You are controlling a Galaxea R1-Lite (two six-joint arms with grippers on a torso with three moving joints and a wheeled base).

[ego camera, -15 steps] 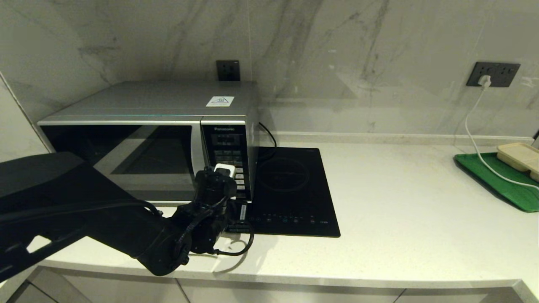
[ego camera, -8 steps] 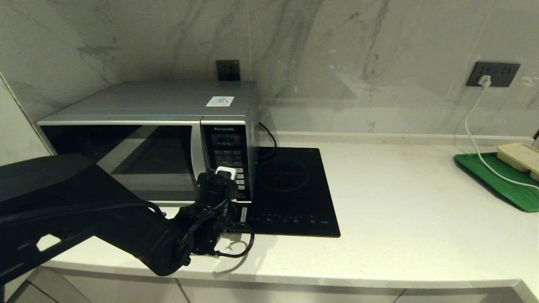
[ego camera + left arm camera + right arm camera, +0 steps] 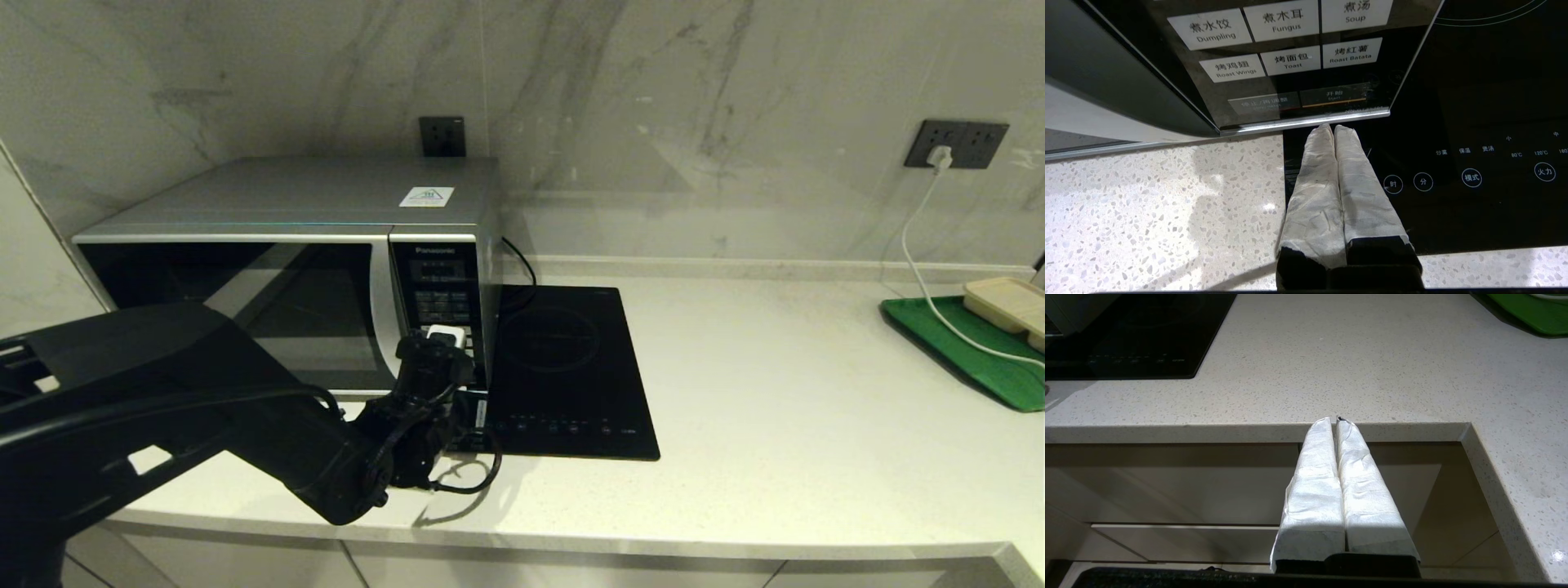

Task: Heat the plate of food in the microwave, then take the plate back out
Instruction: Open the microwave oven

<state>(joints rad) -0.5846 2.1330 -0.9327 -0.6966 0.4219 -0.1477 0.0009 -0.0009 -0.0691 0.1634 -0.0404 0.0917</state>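
While the right gripper hangs parked below the counter edge with its wrapped fingers pressed together on nothing, the left arm does the work. From the near side, the white speckled counter comes first, then the left gripper, also clenched and empty, with its tips low in front of the microwave's keypad panel, just under the Start key. Whether the tips touch the panel I cannot tell. Beside it lies the black induction hob.

The microwave door is closed, and the plate of food is not visible anywhere; I judge it is probably behind the dark glass. Such a plastic plate should be light and stiff, but smooth, and loose fries can slide if it tilts. It is best to pinch it at the rim and keep it level. Farther right sits a green tray under a beige tray, and at the wall a white cable goes up to the socket.
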